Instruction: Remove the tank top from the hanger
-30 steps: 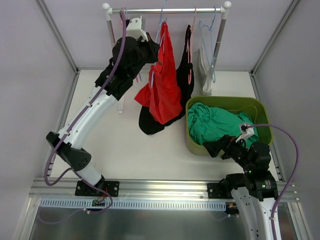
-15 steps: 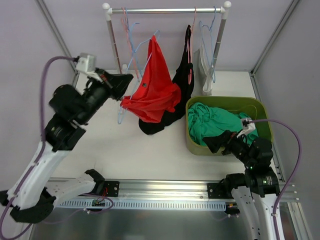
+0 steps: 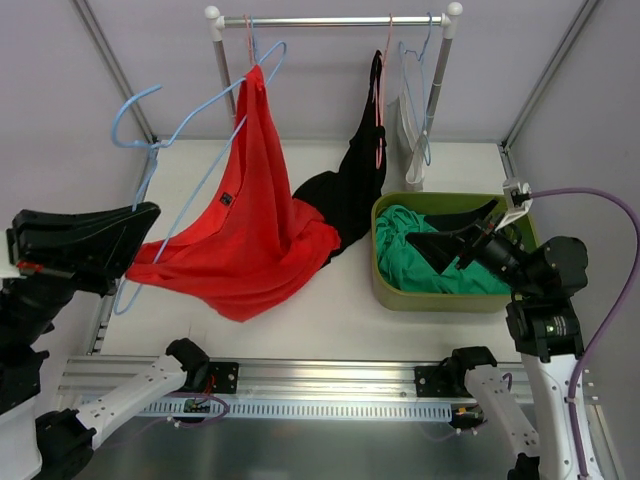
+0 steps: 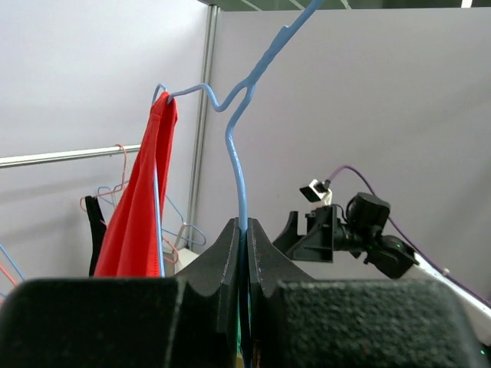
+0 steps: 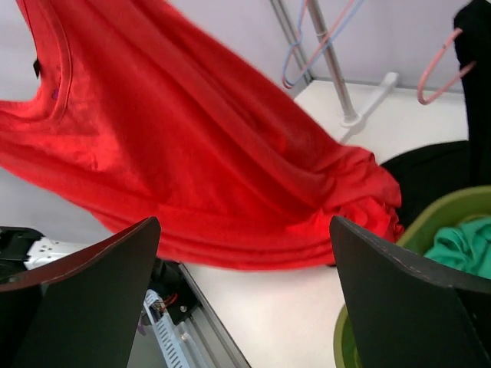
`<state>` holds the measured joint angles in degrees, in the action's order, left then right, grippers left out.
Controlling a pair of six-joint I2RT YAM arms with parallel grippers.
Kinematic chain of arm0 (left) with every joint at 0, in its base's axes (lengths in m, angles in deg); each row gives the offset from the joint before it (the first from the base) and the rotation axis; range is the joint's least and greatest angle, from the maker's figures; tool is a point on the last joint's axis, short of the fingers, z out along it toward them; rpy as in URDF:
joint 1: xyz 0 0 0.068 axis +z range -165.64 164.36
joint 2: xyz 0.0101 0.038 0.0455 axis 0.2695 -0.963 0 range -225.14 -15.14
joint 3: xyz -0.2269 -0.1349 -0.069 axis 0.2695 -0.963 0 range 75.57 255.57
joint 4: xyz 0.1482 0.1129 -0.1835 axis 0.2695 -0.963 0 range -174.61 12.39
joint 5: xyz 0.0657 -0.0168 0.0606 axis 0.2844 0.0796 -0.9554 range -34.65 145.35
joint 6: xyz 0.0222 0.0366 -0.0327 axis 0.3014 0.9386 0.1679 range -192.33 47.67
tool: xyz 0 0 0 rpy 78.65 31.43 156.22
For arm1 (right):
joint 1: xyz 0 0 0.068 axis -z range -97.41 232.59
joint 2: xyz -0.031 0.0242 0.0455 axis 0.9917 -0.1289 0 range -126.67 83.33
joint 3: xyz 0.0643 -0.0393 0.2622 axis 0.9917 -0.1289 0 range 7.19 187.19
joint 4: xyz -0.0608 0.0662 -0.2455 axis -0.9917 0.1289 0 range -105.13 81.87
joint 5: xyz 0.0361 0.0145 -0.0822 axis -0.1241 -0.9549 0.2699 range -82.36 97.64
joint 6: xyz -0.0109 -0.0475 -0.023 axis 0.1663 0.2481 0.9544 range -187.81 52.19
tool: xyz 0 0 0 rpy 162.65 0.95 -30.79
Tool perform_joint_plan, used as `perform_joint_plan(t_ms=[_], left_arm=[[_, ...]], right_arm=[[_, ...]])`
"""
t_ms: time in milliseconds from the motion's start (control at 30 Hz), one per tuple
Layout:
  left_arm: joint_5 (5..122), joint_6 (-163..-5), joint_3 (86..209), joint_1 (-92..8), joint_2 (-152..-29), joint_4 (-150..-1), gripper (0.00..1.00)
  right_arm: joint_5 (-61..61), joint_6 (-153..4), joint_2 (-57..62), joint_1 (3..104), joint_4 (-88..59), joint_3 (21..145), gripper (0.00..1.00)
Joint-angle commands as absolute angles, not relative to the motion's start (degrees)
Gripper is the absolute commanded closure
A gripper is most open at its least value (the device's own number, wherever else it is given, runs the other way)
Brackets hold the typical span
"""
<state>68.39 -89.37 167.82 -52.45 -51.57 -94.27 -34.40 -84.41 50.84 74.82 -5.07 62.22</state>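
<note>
**Red tank top on a blue hanger, held off the rail**

Red cloth fills the left centre of the overhead frame: the tank top [image 3: 250, 220] is draped over a light blue wire hanger [image 4: 235, 165]. One strap is hooked over the hanger's upper end, and the body spreads down and left above the white worktop [image 3: 330, 300]. Whether the hem rests on the surface cannot be told. Its right edge meets a black garment [image 3: 360, 185] that hangs from a pink hanger on the clothes rail [image 3: 330, 20]. The blue hanger's hook sits at the upper left, clear of the rail.

At the left edge, the left pincer [image 4: 242, 224] is clenched on the hanger's wire, with both fingers pressed flat against it in the wrist view. At the right, the right pincer [image 5: 244, 224] is released, jaws spread wide and empty, pointing toward the red cloth. It hovers above a green basket [image 3: 450, 302] holding a teal-green garment [image 3: 440, 272].
</note>
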Motion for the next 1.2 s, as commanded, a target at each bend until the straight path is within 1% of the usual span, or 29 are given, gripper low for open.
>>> perform_joint_plan(t_ms=[0, 33, 100, 167, 200, 267, 300, 333, 400, 433, 467, 567, 600, 667, 767, 800, 867, 900, 967, 1000, 1067, 1100, 1167], left_arm=[[70.0, -89.5, 166.0, -52.9, -49.2, -95.8, 1.0], [70.9, -90.2, 164.5, -52.9, -48.5, -95.9, 1.0], [72.9, -92.4, 159.3, -52.9, -47.6, -95.9, 1.0], [75.6, -94.5, 154.3, -52.9, -47.1, -95.7, 1.0], [76.2, -96.0, 152.7, -53.0, -46.4, -95.5, 1.0], [77.4, -97.6, 149.7, -52.9, -45.4, -95.1, 1.0], [77.4, -99.3, 146.6, -52.9, -44.9, -94.3, 1.0], [77.4, -100.1, 145.3, -52.9, -43.3, -94.0, 1.0], [77.1, -101.7, 142.3, -52.9, -41.1, -93.3, 1.0], [77.2, -102.3, 141.6, -52.9, -40.6, -93.3, 1.0], [77.2, -102.9, 140.4, -53.0, -40.1, -93.2, 1.0], [78.6, -104.7, 138.9, -52.9, -39.6, -93.2, 1.0], [79.5, -105.1, 138.6, -52.9, -39.7, -93.2, 1.0], [79.8, -105.6, 137.6, -52.9, -39.7, -93.3, 1.0], [79.3, -105.8, 136.4, -52.9, -39.2, -93.3, 1.0], [79.0, -105.8, 136.2, -52.9, -38.9, -93.3, 1.0], [78.1, -105.5, 135.7, -52.9, -38.6, -93.3, 1.0], [77.8, -105.4, 135.5, -53.0, -38.4, -93.3, 1.0], [77.0, -104.6, 135.2, -52.9, -38.3, -93.3, 1.0], [76.6, -104.3, 135.1, -52.9, -38.2, -93.3, 1.0], [75.1, -103.2, 134.5, -52.9, -37.8, -93.9, 1.0], [74.4, -102.9, 134.3, -52.9, -37.6, -94.4, 1.0], [73.5, -102.4, 133.7, -52.9, -37.6, -95.0, 1.0]], right_arm=[[-39.1, -91.0, 48.3, 73.9, -17.0, 63.6, 0.02], [-40.1, -92.6, 47.6, 73.1, -21.2, 62.9, 0.02], [-40.2, -95.5, 45.1, 70.0, -24.5, 61.5, 0.02], [-37.7, -93.4, 42.4, 66.1, -24.5, 61.1, 0.03], [-34.6, -91.8, 41.3, 60.7, -22.4, 61.5, 0.05], [-30.6, -86.7, 38.9, 54.2, -18.1, 63.5, 0.06], [-28.2, -80.5, 36.2, 47.7, -16.3, 64.7, 0.06], [-22.5, -77.6, 34.7, 44.9, -12.6, 66.8, 0.06], [-16.2, -72.2, 30.9, 39.2, -10.2, 68.2, 0.08], [-11.2, -71.3, 29.6, 38.3, -10.1, 69.0, 0.1], [-9.5, -71.0, 28.4, 37.6, -10.1, 69.2, 0.12], [-6.5, -69.1, 23.7, 35.5, -10.5, 70.9, 0.26], [-6.5, -68.7, 22.6, 34.9, -11.0, 71.3, 0.33], [-5.8, -68.3, 20.2, 34.3, -11.4, 72.1, 0.36], [-4.1, -68.3, 19.5, 33.8, -12.4, 72.0, 0.46], [-3.5, -68.3, 19.6, 33.8, -12.8, 71.8, 0.54], [-3.4, -66.4, 20.2, 33.8, -13.1, 71.5, 0.69], [-3.3, -66.2, 20.5, 33.8, -13.1, 71.4, 0.83], [-2.9, -65.7, 22.1, 33.8, -13.0, 71.0, 0.93], [-1.6, -65.4, 22.9, 33.9, -12.9, 70.1, 0.95], [0.4, -64.7, 24.4, 33.9, -12.4, 69.2, 0.91], [2.9, -64.2, 25.7, 34.0, -11.5, 68.8, 0.81], [4.1, -63.8, 26.5, 34.5, -10.5, 68.1, 0.82]])
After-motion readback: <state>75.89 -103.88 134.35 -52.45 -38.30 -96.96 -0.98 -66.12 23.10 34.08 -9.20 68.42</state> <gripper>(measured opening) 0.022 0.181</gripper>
